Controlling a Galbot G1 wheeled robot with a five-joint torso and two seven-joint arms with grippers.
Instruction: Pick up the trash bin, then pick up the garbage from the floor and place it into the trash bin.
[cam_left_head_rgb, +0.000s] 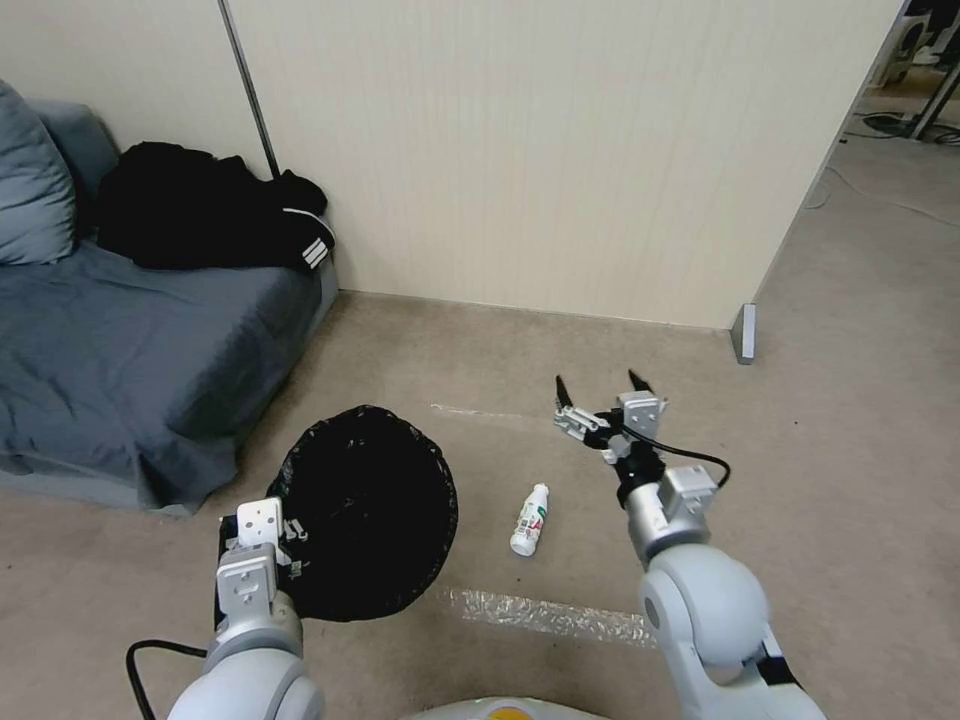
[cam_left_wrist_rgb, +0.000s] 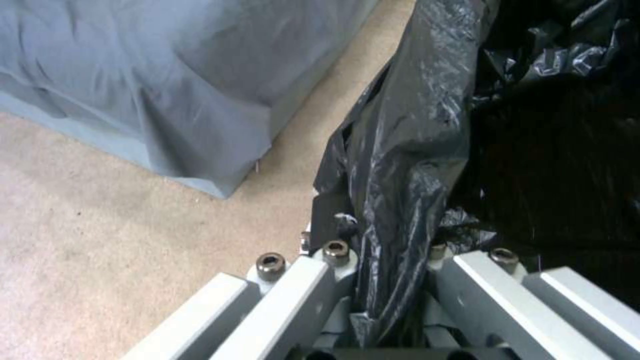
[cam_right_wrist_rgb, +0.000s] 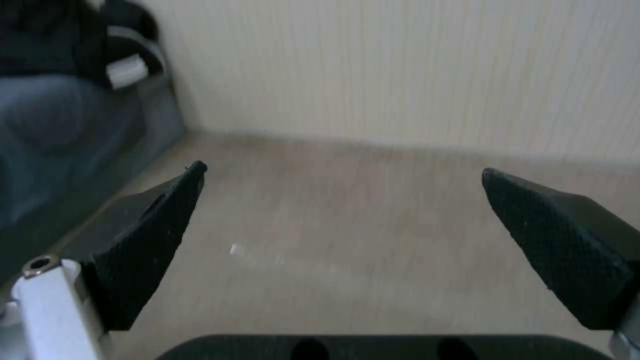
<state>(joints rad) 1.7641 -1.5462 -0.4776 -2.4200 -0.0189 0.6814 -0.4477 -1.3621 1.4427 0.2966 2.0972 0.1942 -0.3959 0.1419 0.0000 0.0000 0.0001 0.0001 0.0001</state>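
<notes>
Trash bin (cam_left_head_rgb: 375, 510) with its black bag liner sits lower left of centre in our head view, held up off the carpet by our left gripper (cam_left_head_rgb: 262, 540), which is pinched tight on the rim (the left wrist view shows liner (cam_left_wrist_rgb: 400, 165) squeezed between the fingers). Garbage-wise, one small white bottle (cam_left_head_rgb: 530, 519) lies on the floor just right of the bin. Our right gripper (cam_left_head_rgb: 602, 385) hovers beyond the bottle, right of centre, fingers spread wide with nothing between them.
</notes>
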